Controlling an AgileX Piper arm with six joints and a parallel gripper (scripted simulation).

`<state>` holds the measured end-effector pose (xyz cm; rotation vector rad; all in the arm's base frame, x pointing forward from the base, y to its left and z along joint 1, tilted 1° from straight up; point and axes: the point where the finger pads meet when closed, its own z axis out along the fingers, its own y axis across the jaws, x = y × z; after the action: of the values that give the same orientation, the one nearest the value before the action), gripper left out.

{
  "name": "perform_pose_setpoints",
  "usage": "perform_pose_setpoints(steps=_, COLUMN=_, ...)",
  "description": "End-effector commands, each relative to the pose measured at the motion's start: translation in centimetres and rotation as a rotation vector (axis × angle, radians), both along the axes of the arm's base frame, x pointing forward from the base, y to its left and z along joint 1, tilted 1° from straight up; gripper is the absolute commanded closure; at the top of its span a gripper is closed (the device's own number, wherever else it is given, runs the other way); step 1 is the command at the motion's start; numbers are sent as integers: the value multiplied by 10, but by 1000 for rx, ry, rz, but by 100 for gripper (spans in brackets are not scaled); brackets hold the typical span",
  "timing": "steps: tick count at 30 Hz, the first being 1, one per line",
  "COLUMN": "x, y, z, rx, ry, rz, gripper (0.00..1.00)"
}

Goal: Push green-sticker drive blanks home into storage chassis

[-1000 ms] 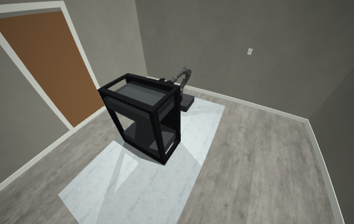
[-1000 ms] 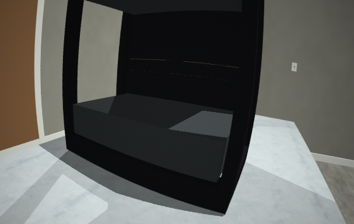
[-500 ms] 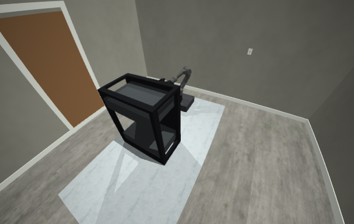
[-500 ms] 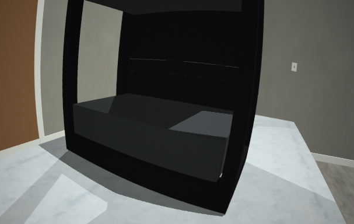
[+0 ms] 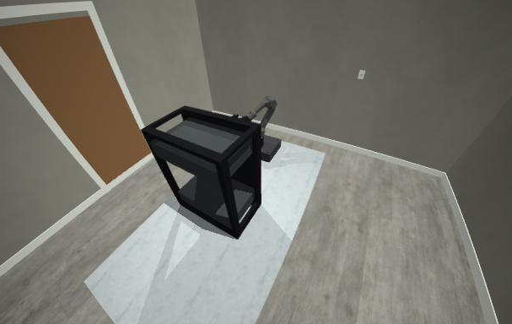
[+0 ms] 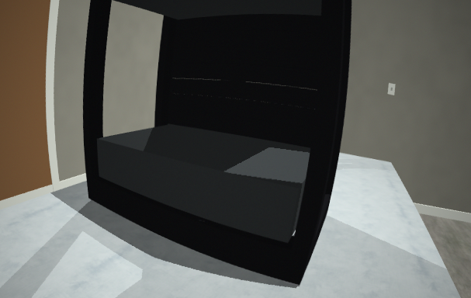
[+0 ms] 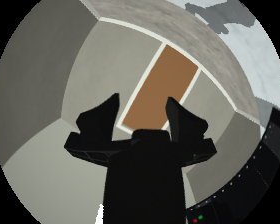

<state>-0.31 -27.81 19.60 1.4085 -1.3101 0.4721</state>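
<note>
The rack (image 5: 223, 181) (image 6: 335, 116) (image 7: 241, 187) looks matt black, the pale mat (image 5: 221, 270) (image 6: 374, 186) (image 7: 231, 50) smooth like marble.
</note>
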Motion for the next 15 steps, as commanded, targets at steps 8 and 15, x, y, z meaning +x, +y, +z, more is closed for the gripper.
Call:
perform_pose_setpoints(steps=8, x=11, y=3, z=-6, rx=6, ry=-114, rz=-7, gripper=0)
perform_pose_setpoints(steps=15, x=27, y=8, z=-16, rx=24, ry=-270, rz=-23, gripper=0)
